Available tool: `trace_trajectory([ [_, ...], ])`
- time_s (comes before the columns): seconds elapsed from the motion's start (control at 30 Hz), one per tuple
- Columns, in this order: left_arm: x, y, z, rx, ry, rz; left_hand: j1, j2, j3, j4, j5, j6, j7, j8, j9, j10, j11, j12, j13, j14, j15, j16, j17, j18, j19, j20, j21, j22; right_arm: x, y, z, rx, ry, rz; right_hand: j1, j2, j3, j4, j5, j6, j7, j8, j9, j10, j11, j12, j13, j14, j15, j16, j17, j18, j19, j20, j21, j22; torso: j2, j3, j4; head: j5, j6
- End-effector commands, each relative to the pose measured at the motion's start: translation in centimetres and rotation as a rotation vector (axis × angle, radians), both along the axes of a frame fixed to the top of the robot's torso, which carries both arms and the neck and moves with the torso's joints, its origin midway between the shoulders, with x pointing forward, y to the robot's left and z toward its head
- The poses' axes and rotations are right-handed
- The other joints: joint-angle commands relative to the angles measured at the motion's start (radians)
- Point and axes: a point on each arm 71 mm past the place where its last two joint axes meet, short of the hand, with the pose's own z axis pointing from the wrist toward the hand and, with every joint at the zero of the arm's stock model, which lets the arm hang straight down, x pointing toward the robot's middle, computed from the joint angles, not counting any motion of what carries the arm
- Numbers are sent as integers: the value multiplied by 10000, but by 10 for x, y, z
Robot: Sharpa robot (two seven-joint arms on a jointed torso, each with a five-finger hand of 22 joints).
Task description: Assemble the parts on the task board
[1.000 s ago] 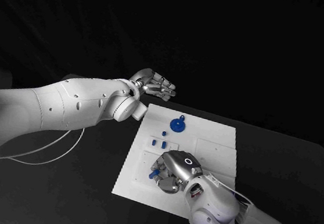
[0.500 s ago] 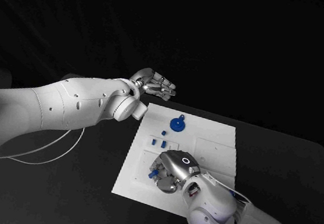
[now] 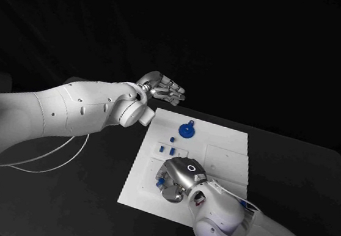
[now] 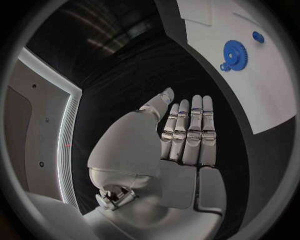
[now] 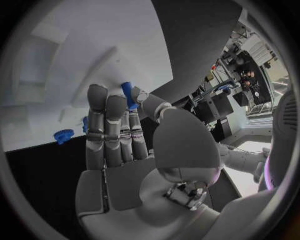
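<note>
Black tabletop (image 3: 75,200) carries the white task board (image 3: 228,147) at frame centre, where the right hand (image 3: 179,178) pinches a small blue part (image 5: 127,94) over the board's lower left, a blue gear (image 3: 186,132) lies toward its top, and the left hand (image 3: 161,88) hovers empty, fingers straight, above-left.

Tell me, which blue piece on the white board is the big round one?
The blue gear, near the task board's far end by the left hand. It is a wide flat disc; the other blue parts, like the small pegs, are much smaller.
</note>
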Motion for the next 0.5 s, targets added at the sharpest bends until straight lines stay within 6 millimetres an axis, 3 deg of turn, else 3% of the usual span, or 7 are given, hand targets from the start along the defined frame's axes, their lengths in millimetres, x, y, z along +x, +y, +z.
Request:
trace_trajectory([
  [0.03, 0, -3, 0, -56, 32, -163, -21, -12, 4, 35, -3, -73, 21, -10, 8, -90, -7, -15, -1, -81, -21, -27, 13, -88, 73, 23, -16, -9, -3, 4, -2, -342, 49, 153, -6, 93, 43, 16, 19, 57, 12, 70, 19, 95, -50, 37, 16, -38, -63, -38, 15, 148, 340, -55, 31, 8, 0, 1, -5, 2, -11],
  [0.37, 0, -3, 0, -53, 53, -172, -21, -12, 4, 35, -3, -73, 21, -10, 8, -90, -7, -15, -1, -81, -21, -27, 13, -88, 73, 23, -16, -9, -4, 4, -11, -722, 353, 204, -27, 83, -12, 11, 17, -12, 39, 57, -2, 15, -25, 25, 10, -85, -44, -88, 12, 146, 296, -43, -233, -27, 3, 14, -15, 10, -35],
  [0.5, 0, -4, 0, -54, 66, -184, -30, -10, -2, 57, -1, -79, 23, -10, 8, -97, -4, -14, 0, -89, -18, -26, 14, -89, 82, 28, -16, -64, -5, 3, -13, -692, 532, 225, -90, -48, -514, 123, 80, -218, 80, 60, -47, -276, 42, 32, 10, -103, 15, -124, -52, 182, 267, 32, -408, -99, 2, 20, -16, 14, -54],
])
